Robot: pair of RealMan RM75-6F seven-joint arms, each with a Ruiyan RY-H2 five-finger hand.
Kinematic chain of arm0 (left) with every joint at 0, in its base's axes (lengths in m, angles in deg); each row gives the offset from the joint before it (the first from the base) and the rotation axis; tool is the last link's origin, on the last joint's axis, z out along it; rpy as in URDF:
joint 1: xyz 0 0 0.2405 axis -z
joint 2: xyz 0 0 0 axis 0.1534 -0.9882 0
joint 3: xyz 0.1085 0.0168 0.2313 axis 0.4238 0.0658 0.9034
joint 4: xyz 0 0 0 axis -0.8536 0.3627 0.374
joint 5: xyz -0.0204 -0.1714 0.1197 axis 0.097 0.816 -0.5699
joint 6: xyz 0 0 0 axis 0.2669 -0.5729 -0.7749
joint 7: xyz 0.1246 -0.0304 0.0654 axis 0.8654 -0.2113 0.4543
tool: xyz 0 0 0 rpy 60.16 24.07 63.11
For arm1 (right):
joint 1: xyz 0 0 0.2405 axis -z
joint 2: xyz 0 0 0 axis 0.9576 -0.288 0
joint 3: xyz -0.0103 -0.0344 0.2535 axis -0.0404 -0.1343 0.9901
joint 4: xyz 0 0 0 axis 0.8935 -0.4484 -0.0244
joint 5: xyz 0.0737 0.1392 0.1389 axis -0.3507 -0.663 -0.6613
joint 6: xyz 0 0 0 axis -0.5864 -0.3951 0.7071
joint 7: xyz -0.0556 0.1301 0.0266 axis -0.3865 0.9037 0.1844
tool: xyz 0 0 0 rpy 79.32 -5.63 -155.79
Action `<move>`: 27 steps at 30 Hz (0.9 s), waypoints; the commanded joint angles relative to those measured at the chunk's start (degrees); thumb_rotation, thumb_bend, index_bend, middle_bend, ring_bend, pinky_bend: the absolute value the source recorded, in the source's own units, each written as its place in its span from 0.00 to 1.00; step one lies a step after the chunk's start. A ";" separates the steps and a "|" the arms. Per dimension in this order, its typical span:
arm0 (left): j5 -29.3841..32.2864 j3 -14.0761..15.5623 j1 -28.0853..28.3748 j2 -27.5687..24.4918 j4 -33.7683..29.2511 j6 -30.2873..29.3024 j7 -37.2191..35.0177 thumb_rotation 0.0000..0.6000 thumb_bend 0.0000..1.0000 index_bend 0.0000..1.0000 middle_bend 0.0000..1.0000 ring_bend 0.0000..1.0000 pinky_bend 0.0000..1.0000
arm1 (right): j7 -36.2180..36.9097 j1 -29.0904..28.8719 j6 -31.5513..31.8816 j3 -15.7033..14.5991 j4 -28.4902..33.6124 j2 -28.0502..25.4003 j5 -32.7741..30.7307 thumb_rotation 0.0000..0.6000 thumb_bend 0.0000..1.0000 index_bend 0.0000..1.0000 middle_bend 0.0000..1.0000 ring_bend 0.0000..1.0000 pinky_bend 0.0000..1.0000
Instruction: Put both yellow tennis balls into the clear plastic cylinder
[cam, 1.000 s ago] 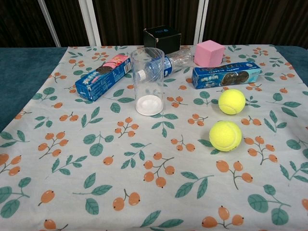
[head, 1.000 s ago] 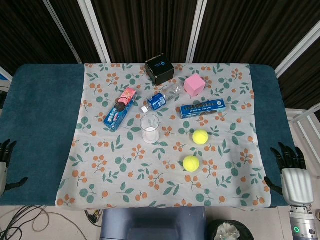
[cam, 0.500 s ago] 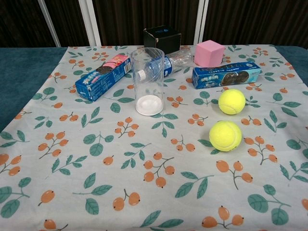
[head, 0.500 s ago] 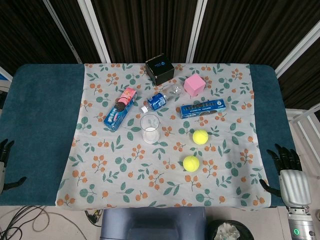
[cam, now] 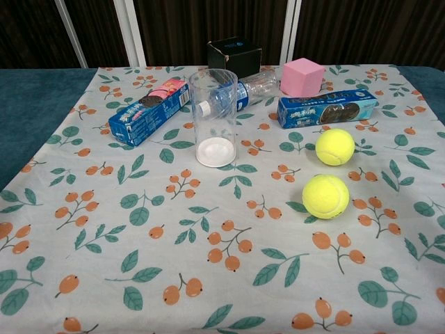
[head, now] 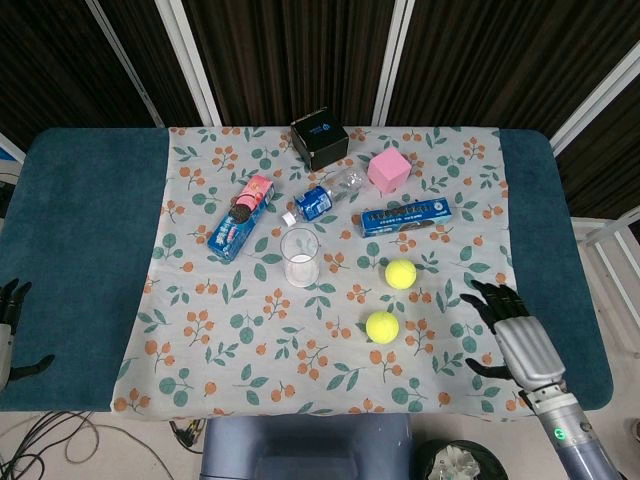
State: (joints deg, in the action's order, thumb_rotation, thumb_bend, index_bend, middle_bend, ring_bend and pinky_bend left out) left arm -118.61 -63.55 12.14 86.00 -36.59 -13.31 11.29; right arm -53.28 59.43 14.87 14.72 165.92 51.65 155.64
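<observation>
Right hand (head: 512,335) beside near ball (head: 382,326)

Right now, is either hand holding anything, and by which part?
Nothing is held. The right hand is open over the cloth; the left hand is empty at the table's edge.

Two yellow tennis balls (cam: 334,147) (cam: 325,196), clear cylinder (cam: 213,117), pink cube (cam: 302,76), black box (cam: 234,54), white cloth (cam: 139,236) (orange berries, green leaves), teal table (head: 80,220).

We see even, bright overhead light in both views; shadows under the tennis balls (cam: 325,196) fall short and soft. Focus is sharp throughout. Background panels (head: 290,50) read dark. No glare or blur.
</observation>
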 commanded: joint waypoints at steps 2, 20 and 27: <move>0.08 -0.02 0.07 -0.03 0.04 0.18 -0.07 1.00 0.00 0.00 0.00 0.00 0.00 | -0.12 -3.83 -4.99 0.98 1.34 1.61 -2.74 1.00 0.24 0.16 0.05 0.03 0.00; 0.50 -0.12 0.27 -0.18 0.22 0.70 -0.45 1.00 0.00 0.00 0.00 0.00 0.00 | -7.50 -12.53 -12.01 2.15 -7.95 18.89 -8.83 1.00 0.24 0.16 0.05 0.07 0.00; 0.92 -0.24 0.31 -0.28 0.22 0.86 -0.52 1.00 0.00 0.00 0.00 0.00 0.00 | -9.44 -13.89 -13.04 1.50 -10.96 21.63 -10.43 1.00 0.24 0.16 0.05 0.09 0.00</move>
State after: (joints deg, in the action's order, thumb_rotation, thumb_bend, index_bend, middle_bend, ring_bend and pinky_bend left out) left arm -117.72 -63.78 12.43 85.74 -36.36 -12.49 10.76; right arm -62.18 45.75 1.90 16.50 155.42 72.91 145.42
